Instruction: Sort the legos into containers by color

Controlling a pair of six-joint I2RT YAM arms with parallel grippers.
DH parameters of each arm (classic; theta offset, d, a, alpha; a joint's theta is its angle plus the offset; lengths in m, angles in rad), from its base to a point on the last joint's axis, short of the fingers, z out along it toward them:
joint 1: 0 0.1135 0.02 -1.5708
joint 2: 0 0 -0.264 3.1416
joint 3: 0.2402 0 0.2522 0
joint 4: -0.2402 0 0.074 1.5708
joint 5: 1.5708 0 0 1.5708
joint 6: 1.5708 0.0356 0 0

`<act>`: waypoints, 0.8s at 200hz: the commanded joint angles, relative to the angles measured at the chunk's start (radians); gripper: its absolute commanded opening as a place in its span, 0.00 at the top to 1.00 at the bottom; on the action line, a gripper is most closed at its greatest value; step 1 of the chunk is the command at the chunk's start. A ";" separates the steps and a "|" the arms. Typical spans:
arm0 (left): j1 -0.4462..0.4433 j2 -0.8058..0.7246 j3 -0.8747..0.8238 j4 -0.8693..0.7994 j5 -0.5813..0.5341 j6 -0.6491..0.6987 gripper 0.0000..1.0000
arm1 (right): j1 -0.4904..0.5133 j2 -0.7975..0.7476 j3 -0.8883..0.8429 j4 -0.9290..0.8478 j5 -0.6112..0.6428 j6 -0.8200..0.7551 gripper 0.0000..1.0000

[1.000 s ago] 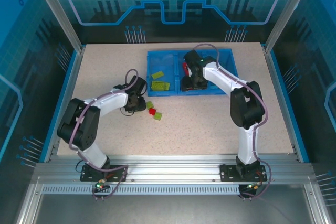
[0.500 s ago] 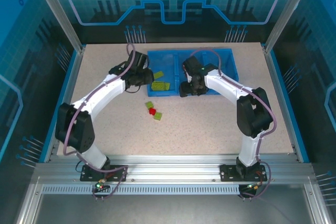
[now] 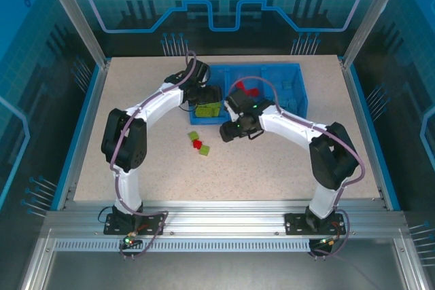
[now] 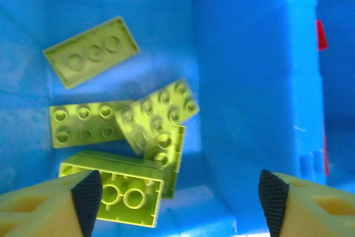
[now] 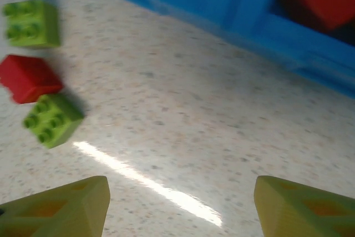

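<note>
Left tool (image 4: pixel 180 195) is hovering over the left compartment (image 3: pixel 207 121) of the blue tray (image 3: pixel 291 117). The tray is sitting at the far edge of the bench (image 3: pixel 136 168), right of centre. The jaws are standing spread, and the black pads (image 4: pixel 87 195) are gripping nothing.

Five lime legos (image 4: pixel 158 116) are lying in that compartment. One flat plate is sitting apart from the rest, three are overlapping in the middle, and one thick brick (image 4: pixel 113 187) is lying just beside the left pad; contact, cannot tell. The stud tops are showing as plain rings, any lettering too small to read.

Three loose legos are lying on the bench just on the near side of the left compartment, packed close in a short row: lime brick (image 5: pixel 30 23), red brick (image 5: pixel 29 79), second lime brick (image 5: pixel 52 119), with the red one sitting between the two lime ones.

Right tool (image 5: pixel 180 209) is hanging close above bare bench just right of those three, on the near side of the tray wall. Its jaws are spread with nothing between them. The right wrist view is coming through blurred.

Red legos (image 3: pixel 248 89) are lying in the middle compartment (image 3: pixel 262 117). The right compartment (image 3: pixel 296 79) is showing light blue shapes, hard to separate from the tray colour.
</note>
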 commanded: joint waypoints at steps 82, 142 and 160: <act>0.188 -0.431 -0.332 0.040 0.011 -0.129 0.01 | 0.207 0.211 0.211 0.056 -0.068 -0.271 0.30; 0.352 -0.560 -0.581 0.008 0.059 -0.139 0.01 | 0.232 0.335 0.314 0.015 -0.039 -0.311 0.30; 0.380 -0.589 -0.634 0.007 0.063 -0.134 0.01 | 0.232 0.357 0.331 0.003 -0.029 -0.319 0.30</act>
